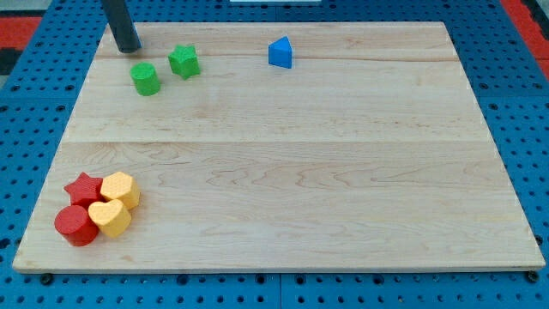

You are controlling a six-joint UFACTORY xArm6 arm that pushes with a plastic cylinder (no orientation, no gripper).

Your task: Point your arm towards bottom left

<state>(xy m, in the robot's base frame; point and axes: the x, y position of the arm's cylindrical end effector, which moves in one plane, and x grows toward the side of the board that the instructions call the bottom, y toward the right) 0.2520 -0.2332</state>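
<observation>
A: Where's my tip [129,49] now?
B: Top-left corner of board [283,172], just up-left of green cylinder [145,79]. No gripper, bare rod, holding nothing.
A: Best route?
B: Slide down the left edge, staying left of greens. Stop short of the bottom-left cluster: red star [84,188], red cylinder [75,225], two yellow blocks [114,204], all touching.
</observation>
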